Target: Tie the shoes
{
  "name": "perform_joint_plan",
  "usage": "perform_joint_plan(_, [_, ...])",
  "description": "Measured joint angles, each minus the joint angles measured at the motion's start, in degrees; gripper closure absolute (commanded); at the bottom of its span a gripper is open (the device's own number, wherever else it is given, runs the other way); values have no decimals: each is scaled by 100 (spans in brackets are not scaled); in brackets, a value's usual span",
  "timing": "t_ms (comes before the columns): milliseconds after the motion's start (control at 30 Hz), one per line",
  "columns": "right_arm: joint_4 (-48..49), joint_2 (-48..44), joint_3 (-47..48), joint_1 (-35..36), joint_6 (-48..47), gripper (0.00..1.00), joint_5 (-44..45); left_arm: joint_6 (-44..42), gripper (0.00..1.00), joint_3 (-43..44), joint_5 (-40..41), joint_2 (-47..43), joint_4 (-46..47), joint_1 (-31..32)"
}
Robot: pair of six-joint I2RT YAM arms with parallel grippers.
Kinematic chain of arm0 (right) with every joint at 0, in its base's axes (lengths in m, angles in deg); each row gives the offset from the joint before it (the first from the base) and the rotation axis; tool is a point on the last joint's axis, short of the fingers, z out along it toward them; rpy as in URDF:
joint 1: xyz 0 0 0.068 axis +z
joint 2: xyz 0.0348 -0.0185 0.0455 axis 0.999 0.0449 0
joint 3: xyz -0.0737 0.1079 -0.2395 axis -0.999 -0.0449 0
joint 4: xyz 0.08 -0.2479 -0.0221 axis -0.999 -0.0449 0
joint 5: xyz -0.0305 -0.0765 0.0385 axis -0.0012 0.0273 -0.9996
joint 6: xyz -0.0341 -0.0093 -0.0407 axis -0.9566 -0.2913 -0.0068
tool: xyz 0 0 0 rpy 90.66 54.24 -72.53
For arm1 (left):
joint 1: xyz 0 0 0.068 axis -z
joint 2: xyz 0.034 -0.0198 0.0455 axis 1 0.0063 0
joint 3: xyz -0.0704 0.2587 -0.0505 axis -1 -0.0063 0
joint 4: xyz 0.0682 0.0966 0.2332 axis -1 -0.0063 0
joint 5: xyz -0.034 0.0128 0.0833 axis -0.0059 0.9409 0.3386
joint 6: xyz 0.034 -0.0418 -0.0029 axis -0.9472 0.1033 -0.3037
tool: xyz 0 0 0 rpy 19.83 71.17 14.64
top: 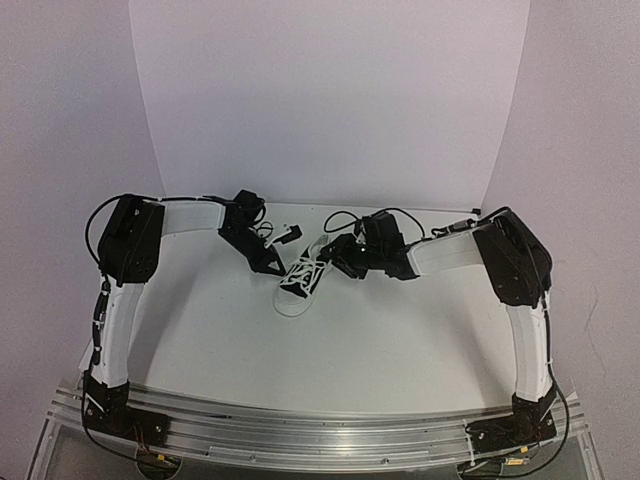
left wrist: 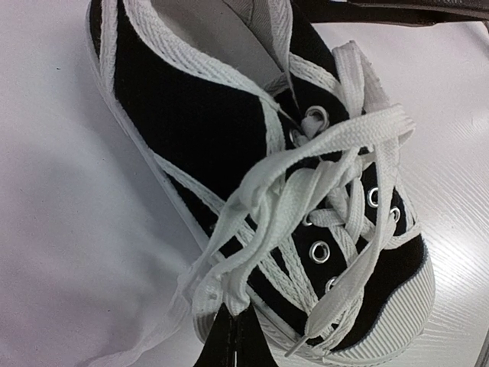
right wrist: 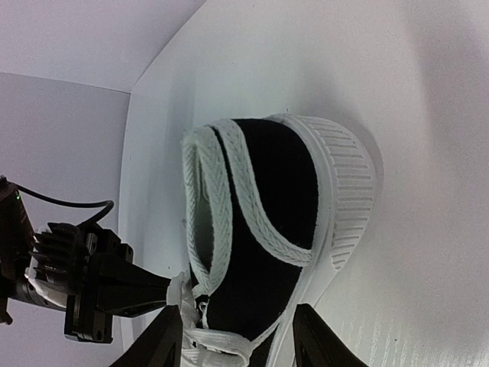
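Black sneaker is lying on the surface; left fingers are clenching its laces; right wrist view alone is showing right fingers released, flanking the sneaker.

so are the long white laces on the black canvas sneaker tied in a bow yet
No, the long white laces lie in loose strands across the black canvas sneaker, with one free tip dangling.

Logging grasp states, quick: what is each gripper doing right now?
Left gripper: shut on a lace.
Right gripper: open, fingers either side of the shoe.
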Motion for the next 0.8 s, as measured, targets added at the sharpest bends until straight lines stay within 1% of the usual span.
perform_joint_plan(333, [-65,64,0,63,556,55,-186,1,100,0,-36,0,-1,0])
perform_joint_plan(533, [-68,216,8,81,719,63,-298,0,100,0,-40,0,0,0])
perform_joint_plan(633, [-62,219,29,81,798,70,-350,0,100,0,-41,0,0,0])
perform_joint_plan(700, [-58,219,37,81,846,76,-383,0,100,0,-41,0,0,0])
perform_joint_plan(800, [-77,220,39,81,885,93,-405,0,100,0,-41,0,0,0])
